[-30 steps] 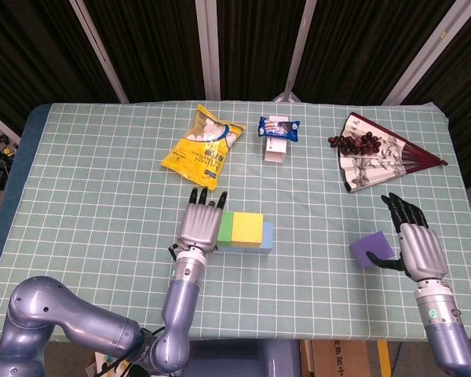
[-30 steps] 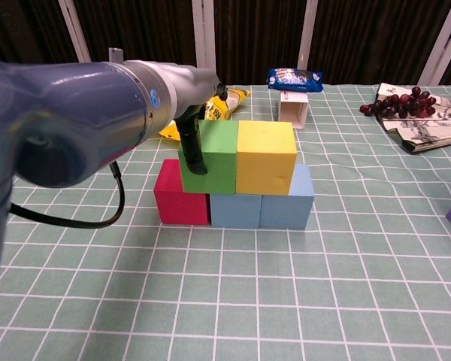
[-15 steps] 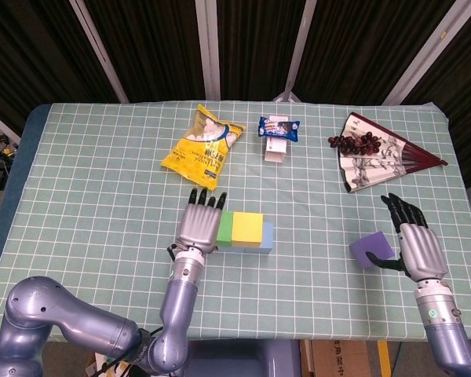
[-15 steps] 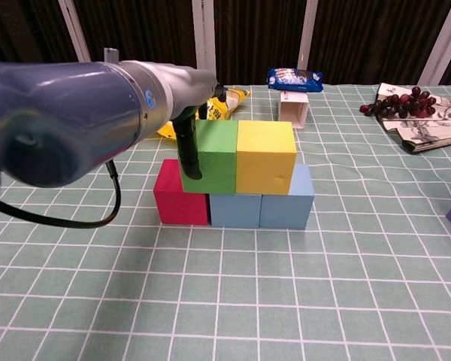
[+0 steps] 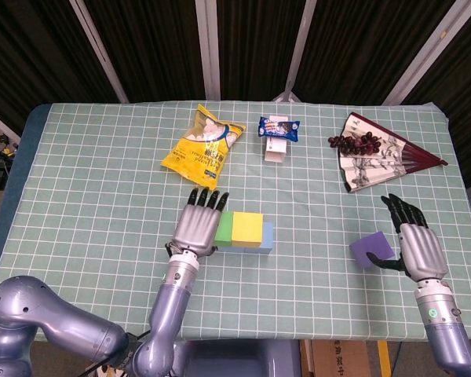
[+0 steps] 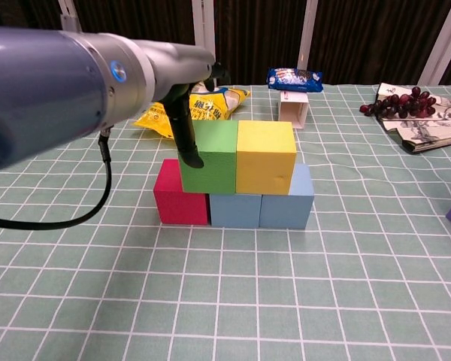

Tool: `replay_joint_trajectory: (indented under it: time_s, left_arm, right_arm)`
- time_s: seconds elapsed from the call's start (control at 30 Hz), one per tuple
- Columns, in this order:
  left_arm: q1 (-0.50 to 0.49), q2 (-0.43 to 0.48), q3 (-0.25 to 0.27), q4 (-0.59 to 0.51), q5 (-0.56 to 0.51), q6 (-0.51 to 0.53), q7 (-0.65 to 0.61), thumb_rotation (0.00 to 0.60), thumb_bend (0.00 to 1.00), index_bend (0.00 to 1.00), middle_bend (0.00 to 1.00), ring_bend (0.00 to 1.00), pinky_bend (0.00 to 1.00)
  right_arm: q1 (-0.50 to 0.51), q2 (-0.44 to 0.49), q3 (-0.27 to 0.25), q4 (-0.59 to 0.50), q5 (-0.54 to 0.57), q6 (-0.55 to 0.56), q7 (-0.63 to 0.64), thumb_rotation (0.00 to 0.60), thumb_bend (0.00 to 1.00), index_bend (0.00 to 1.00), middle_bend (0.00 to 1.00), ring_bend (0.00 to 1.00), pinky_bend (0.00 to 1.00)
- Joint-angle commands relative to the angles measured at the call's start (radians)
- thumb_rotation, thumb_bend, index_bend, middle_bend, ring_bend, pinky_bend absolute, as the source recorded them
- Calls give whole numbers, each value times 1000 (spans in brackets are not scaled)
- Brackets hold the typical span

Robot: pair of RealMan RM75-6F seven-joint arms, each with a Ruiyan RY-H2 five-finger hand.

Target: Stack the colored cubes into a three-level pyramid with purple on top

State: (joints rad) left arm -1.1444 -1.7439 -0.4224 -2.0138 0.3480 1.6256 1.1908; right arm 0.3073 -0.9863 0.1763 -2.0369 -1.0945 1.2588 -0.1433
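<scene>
The left hand [image 5: 197,224] is seen flat and extended in the head view, fingers straight and slightly apart, nothing held; it is set against the left side of the block stack, and in the chest view a dark fingertip [image 6: 193,159] is seen touching the left edge of the green cube [image 6: 210,156]. The green cube and the yellow cube [image 6: 266,156] are placed side by side, touching, as the 2nd level. Beneath them the bottom row is made up of a red cube [image 6: 180,201] at the left, then two blue cubes [image 6: 261,204] to its right, all in contact. The top of the 2nd level is bare. The right hand [image 5: 414,239] is seen well apart from the stack, near the table's right-front edge, fingers extended w/ gaps between them, thumb pointed inward. The purple cube [image 5: 371,249] lies on the tablecloth [image 5: 102,173] just beside that hand's thumb side; whether the thumb actually touches it cannot be told, and it is not gripped. Further back on the cloth a yellow snack bag [image 5: 203,147] lies beyond the left hand, a blue-wrapped snack on a small white box [image 5: 277,137] is seen approx. centre-rear, and a folding fan w/ dark grapes on it [image 5: 373,155] lies rear-right
</scene>
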Motion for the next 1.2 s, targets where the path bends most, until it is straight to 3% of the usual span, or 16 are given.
replay_joint_trajectory:
  time_s: [0.03, 0.23, 0.43, 0.67, 0.8, 1.2]
  left_arm:
    - [37, 66, -5, -103, 54, 16, -43, 600, 38, 0, 60, 0, 0]
    - [105, 170, 29, -255, 158, 55, -103, 600, 64, 0, 60, 0, 0]
    - [195, 282, 137, -342, 302, 80, -159, 600, 65, 0, 57, 0, 0]
    - [321, 376, 320, -336, 525, 88, -255, 600, 65, 0, 57, 0, 0]
    - [385, 397, 384, -295, 617, 83, -337, 600, 65, 0, 57, 0, 0]
    - [511, 423, 440, -154, 720, 20, -535, 600, 65, 0, 57, 0, 0]
  right_arm:
    - [1, -4, -1, 10, 3, 2, -11, 600, 204, 0, 0, 0, 0]
    - [10, -20, -10, 49, 33, -11, -50, 600, 204, 0, 0, 0, 0]
    - [15, -20, -20, 66, 51, -27, -75, 600, 205, 0, 0, 0, 0]
    - [23, -4, -43, 49, 76, -76, -93, 600, 205, 0, 0, 0, 0]
    - [30, -9, -49, 46, 100, -100, -89, 600, 205, 0, 0, 0, 0]
    - [50, -171, -57, 144, 135, -52, -177, 600, 205, 0, 0, 0, 0]
